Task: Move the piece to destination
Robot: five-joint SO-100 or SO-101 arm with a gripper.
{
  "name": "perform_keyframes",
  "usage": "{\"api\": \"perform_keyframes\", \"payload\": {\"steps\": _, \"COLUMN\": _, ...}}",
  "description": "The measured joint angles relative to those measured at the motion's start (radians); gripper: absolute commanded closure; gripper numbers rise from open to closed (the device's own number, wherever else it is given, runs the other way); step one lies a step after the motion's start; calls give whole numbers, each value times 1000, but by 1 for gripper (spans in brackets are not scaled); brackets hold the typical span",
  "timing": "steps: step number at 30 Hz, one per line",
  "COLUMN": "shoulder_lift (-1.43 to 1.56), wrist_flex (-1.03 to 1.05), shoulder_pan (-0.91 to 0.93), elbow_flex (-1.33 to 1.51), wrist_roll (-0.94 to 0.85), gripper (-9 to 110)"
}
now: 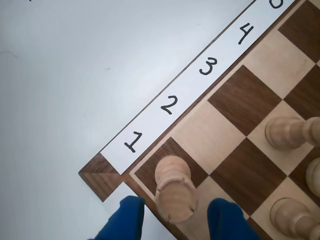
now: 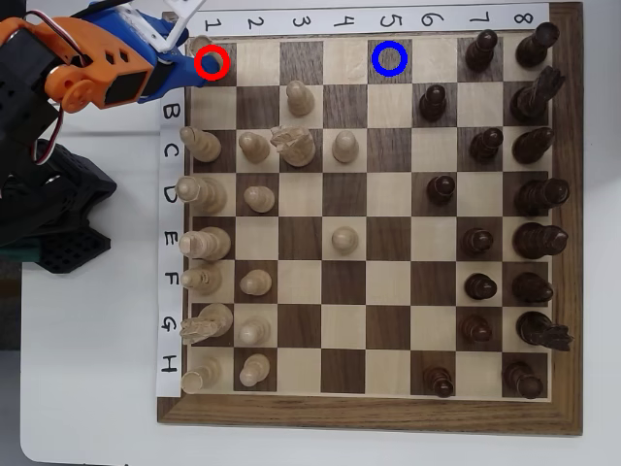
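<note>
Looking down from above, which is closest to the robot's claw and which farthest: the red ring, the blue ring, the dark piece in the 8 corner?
1. Red ring, beside the gripper.
2. Blue ring, mid top row.
3. Dark corner piece, far right.

The arm [image 2: 87, 73] reaches rightward in the overhead view, blue fingers [image 1: 122, 220] spread apart.

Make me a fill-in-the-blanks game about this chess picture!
1. The pale rook stands between the two ___ gripper fingers.
2. In the overhead view, the gripper is at the square with the ___ ring.
3. The blue ring is under the number ___.

Missing words: blue; red; 5
</note>
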Motion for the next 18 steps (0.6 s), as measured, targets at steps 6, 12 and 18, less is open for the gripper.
{"api": "perform_keyframes", "payload": {"steps": 6, "shoulder_lift": 0, "wrist_flex": -28, "shoulder_pan": 0, "elbow_flex": 12, "wrist_roll": 0, "gripper": 83}}
{"api": "perform_keyframes", "payload": {"steps": 12, "shoulder_lift": 0, "wrist_flex": -66, "shoulder_pan": 0, "elbow_flex": 41, "wrist_roll": 0, "gripper": 82}}
{"api": "perform_keyframes", "payload": {"steps": 18, "shoulder_lift": -2, "wrist_flex": -117, "shoulder_pan": 0, "elbow_flex": 91, "wrist_roll": 0, "gripper": 82}}
